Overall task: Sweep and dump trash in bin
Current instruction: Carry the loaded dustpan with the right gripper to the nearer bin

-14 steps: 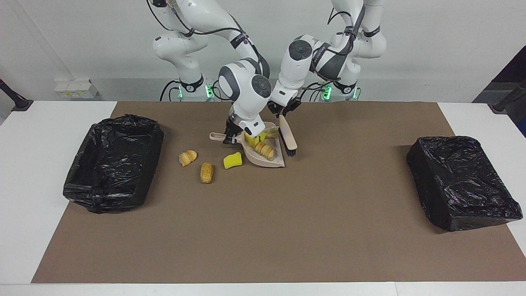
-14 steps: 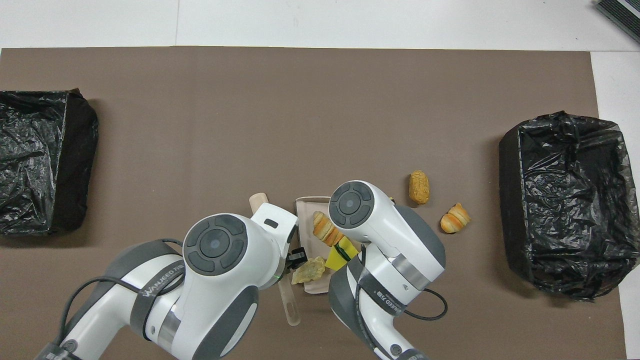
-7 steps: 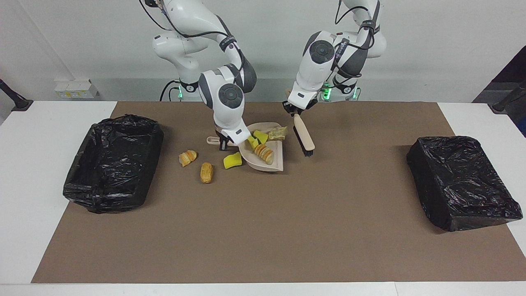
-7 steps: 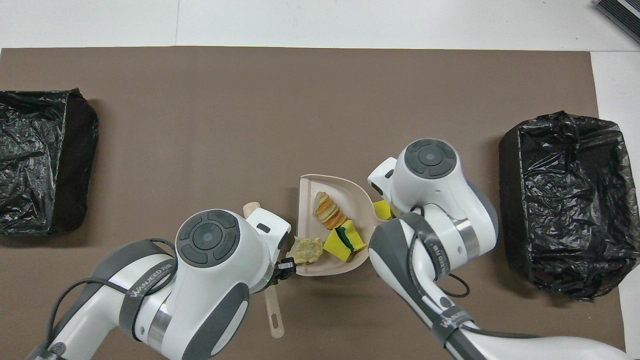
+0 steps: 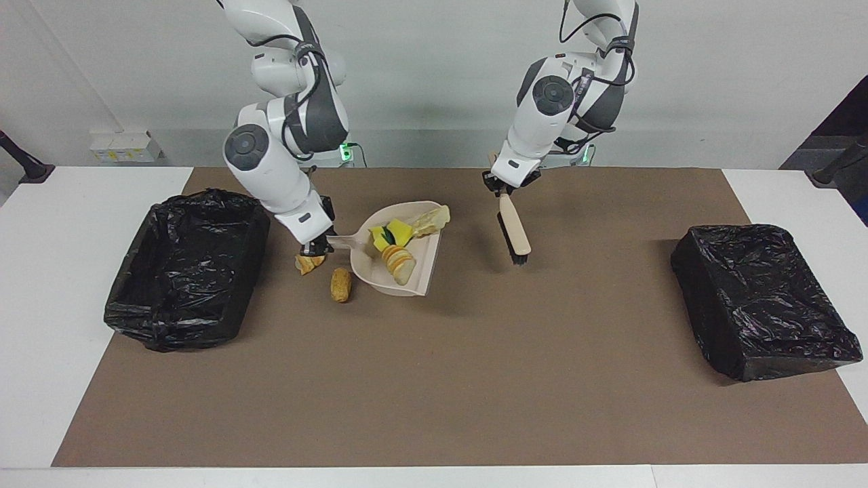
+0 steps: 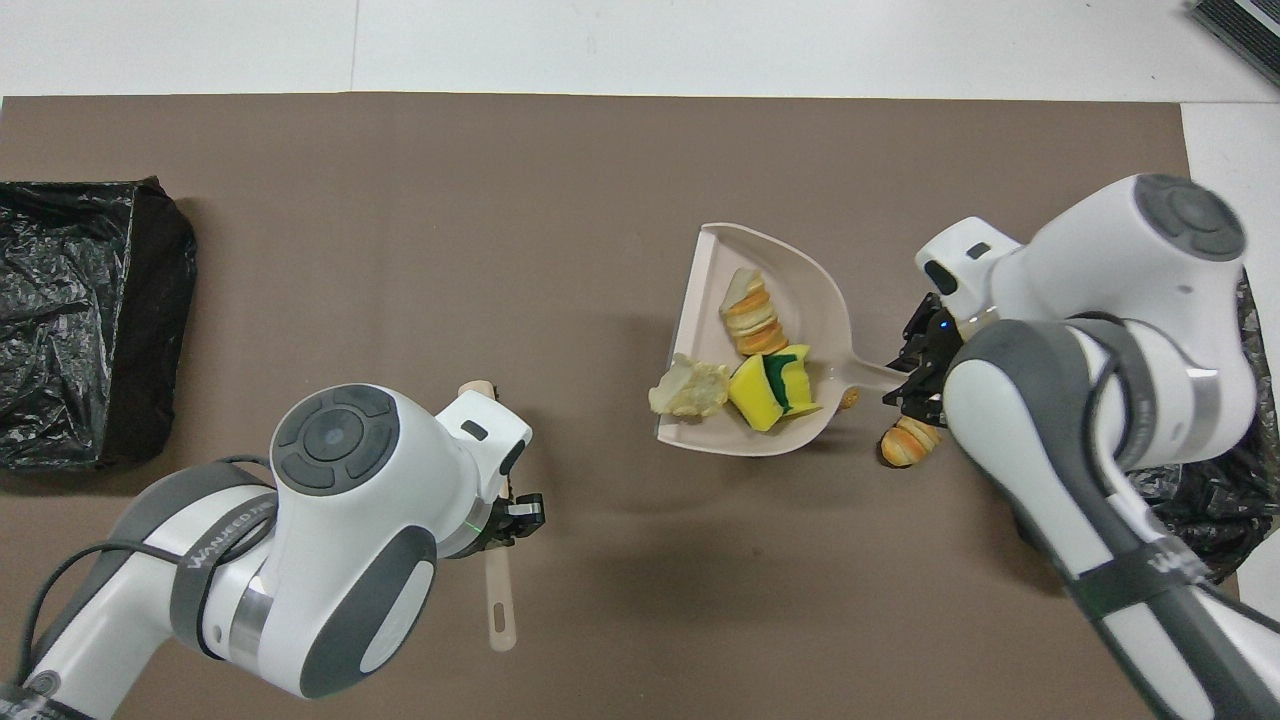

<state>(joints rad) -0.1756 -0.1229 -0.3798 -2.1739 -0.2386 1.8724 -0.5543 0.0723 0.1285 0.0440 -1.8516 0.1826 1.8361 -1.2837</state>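
Facing view: right gripper [image 5: 317, 245] pinches dustpan [image 5: 400, 261] handle, pan up off the mat w/ sponge chunks [image 5: 392, 234] + bread slice [image 5: 397, 261] inside. Two bread scraps [image 5: 341, 285] lie on mat under/beside the jaws. Left gripper [image 5: 503, 190] clamped on brush [image 5: 514, 229].

Overhead view: pan's scraps sit just off right gripper [image 6: 918, 362]. Vs 0.5 s ago: pan lifted + carried toward the bin [image 6: 1145, 480]; brush pulled away.
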